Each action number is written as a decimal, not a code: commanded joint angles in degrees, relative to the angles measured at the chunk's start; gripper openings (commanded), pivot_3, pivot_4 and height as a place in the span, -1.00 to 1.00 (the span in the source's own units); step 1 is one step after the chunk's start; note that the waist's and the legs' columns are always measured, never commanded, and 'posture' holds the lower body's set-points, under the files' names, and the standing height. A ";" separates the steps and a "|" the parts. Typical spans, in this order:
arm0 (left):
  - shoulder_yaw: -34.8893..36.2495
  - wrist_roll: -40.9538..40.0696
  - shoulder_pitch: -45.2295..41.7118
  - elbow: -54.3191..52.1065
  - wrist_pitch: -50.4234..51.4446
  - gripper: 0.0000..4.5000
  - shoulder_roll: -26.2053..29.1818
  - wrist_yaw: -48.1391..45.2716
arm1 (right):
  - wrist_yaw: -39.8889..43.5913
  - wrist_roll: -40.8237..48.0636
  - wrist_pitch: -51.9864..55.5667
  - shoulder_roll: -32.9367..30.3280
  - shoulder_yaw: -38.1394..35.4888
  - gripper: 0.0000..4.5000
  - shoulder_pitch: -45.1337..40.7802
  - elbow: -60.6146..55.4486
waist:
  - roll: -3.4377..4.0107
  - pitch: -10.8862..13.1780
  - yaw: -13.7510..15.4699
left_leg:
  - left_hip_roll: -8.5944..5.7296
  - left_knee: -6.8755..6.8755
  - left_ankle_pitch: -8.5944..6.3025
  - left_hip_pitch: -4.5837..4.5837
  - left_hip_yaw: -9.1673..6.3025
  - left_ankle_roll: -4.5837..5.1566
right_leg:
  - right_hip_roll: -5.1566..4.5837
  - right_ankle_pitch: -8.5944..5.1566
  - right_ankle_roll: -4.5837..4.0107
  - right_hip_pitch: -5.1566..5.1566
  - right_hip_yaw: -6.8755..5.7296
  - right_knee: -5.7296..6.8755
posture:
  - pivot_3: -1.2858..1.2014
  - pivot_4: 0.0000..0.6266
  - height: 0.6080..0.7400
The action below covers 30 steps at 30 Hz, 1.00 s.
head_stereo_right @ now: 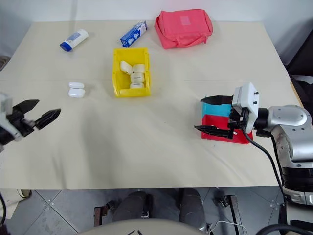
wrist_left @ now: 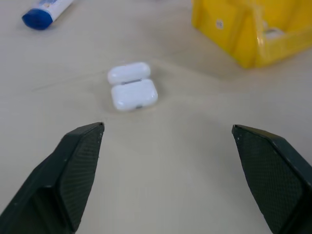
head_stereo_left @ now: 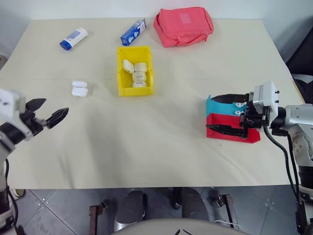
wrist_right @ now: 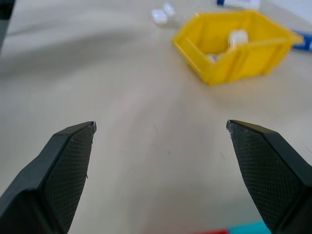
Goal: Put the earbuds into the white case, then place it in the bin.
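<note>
The white case [head_stereo_left: 79,88] lay lid-open on the table [head_stereo_left: 146,142] ahead of the left pincer [head_stereo_left: 48,112], which stood released and empty, with bare cloth between them; its long axis ran away from that pincer, lid end farther. The earbuds [head_stereo_left: 238,108] sat in the teal tray [head_stereo_left: 213,105] just behind the right pincer [head_stereo_left: 227,113], also released, so that arm was nearer them. The bin [head_stereo_left: 122,84] stood beyond the case, toward the right pincer's side, well clear of the table's edges.
</note>
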 commanded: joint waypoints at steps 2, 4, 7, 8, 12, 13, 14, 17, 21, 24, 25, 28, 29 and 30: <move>-9.94 3.08 -10.18 -0.01 16.88 0.99 4.29 5.54 | -0.13 2.06 0.37 0.48 -0.18 1.00 -2.21 -3.19 | -0.07 -0.02 -0.08 | 0.00 -0.01 0.01 0.01 0.02 -0.01 | 0.03 0.00 0.00 -0.01 -0.01 0.01 | 0.03 -0.52 1.00; -12.77 4.16 -16.53 3.05 19.51 0.99 3.86 6.77 | -0.29 2.05 0.58 0.51 -0.14 1.00 -2.04 -3.52 | -0.10 -0.02 -0.07 | -0.02 -0.03 0.01 0.04 0.08 -0.01 | 0.04 0.00 0.00 -0.01 -0.01 0.00 | 0.03 -0.52 1.00; -21.56 9.08 -28.30 13.13 21.14 0.99 2.72 7.34 | -0.32 2.19 0.83 0.86 0.22 1.00 -1.97 -3.42 | -0.28 0.05 0.01 | -0.05 -0.03 0.11 0.04 0.12 -0.03 | 0.04 0.01 0.02 -0.02 -0.01 0.03 | 0.03 -0.52 1.00; -24.10 10.95 -32.72 17.96 21.83 0.99 1.75 7.94 | -0.29 2.06 0.73 1.04 0.43 1.00 -1.96 -3.24 | -0.33 0.05 0.05 | -0.07 -0.03 0.14 0.05 0.12 -0.04 | 0.04 0.01 0.02 0.00 0.00 0.06 | 0.03 -0.52 1.00; -30.41 15.35 -43.98 31.22 22.11 0.99 -0.48 6.04 | -0.31 1.91 0.65 1.26 0.80 1.00 -1.89 -2.99 | -0.43 0.05 0.04 | -0.23 -0.03 0.25 0.02 0.12 -0.01 | 0.06 0.02 0.05 -0.01 0.01 0.11 | 0.03 -0.52 1.00; -31.37 16.25 -45.72 33.60 21.64 0.99 -0.88 5.48 | -0.32 1.91 0.63 1.25 0.85 1.00 -1.85 -2.97 | -0.44 0.05 0.02 | -0.28 -0.03 0.27 0.02 0.14 0.01 | 0.05 0.02 0.05 -0.02 0.03 0.10 | 0.03 -0.52 1.00; -32.47 17.31 -48.07 37.02 21.07 0.99 -1.66 4.95 | -0.20 1.90 0.69 1.13 0.93 1.00 -1.76 -2.86 | -0.49 0.09 -0.10 | -0.27 -0.03 0.27 0.01 0.15 0.02 | 0.06 0.02 0.06 -0.02 0.03 0.08 | 0.03 -0.52 1.00; -34.54 20.39 -53.85 47.19 18.41 0.99 -4.18 4.91 | 0.24 1.83 0.69 0.78 1.06 1.00 -1.36 -2.91 | -0.71 0.20 -0.08 | -0.34 -0.03 0.31 0.01 0.22 0.00 | 0.08 0.01 0.07 -0.03 0.03 0.09 | 0.03 -0.52 1.00; -35.36 24.15 -59.74 60.03 14.21 0.99 -7.71 6.60 | -0.01 2.08 0.87 0.51 0.55 1.00 -0.87 -3.47 | -0.83 0.27 -0.03 | -0.39 -0.03 0.43 0.01 0.20 -0.07 | 0.09 0.04 0.12 -0.02 0.02 0.09 | 0.03 -0.52 1.00; -34.40 25.65 -62.88 65.69 12.30 0.99 -8.95 8.03 | -0.40 2.35 1.09 -0.03 -0.41 1.00 0.47 -4.53 | -0.88 0.29 -0.01 | -0.37 -0.03 0.44 0.01 0.18 -0.08 | 0.08 0.04 0.14 -0.02 0.03 0.10 | 0.03 -0.52 1.00; -34.14 26.01 -63.62 66.91 11.70 0.99 -9.08 8.28 | -0.53 2.45 1.18 -0.18 -0.71 1.00 0.96 -4.85 | -0.90 0.30 0.05 | -0.37 -0.03 0.44 0.00 0.19 -0.09 | 0.08 0.05 0.14 -0.03 0.02 0.09 | 0.03 -0.52 1.00; -33.58 26.99 -64.88 69.89 9.13 0.99 -9.38 8.68 | -0.81 2.53 1.17 -0.55 -1.14 1.00 1.98 -5.38 | -1.00 0.36 0.03 | -0.36 -0.03 0.46 -0.01 0.19 -0.08 | 0.05 0.06 0.17 -0.02 0.02 0.09 | 0.03 -0.52 1.00; -33.30 27.25 -65.12 70.76 8.29 0.99 -9.47 8.90 | -0.94 2.56 1.17 -0.61 -1.19 1.00 2.13 -5.45 | -1.00 0.36 0.02 | -0.35 -0.03 0.46 0.01 0.19 -0.08 | 0.04 0.06 0.18 -0.02 0.03 0.10 | 0.03 -0.52 1.00; -32.92 27.41 -65.31 71.59 7.55 0.99 -9.61 9.19 | -1.02 2.56 1.12 -0.69 -1.19 1.00 2.19 -5.41 | -1.00 0.37 0.03 | -0.35 -0.03 0.46 0.01 0.19 -0.08 | 0.02 0.07 0.18 -0.02 0.03 0.11 | 0.03 -0.52 1.00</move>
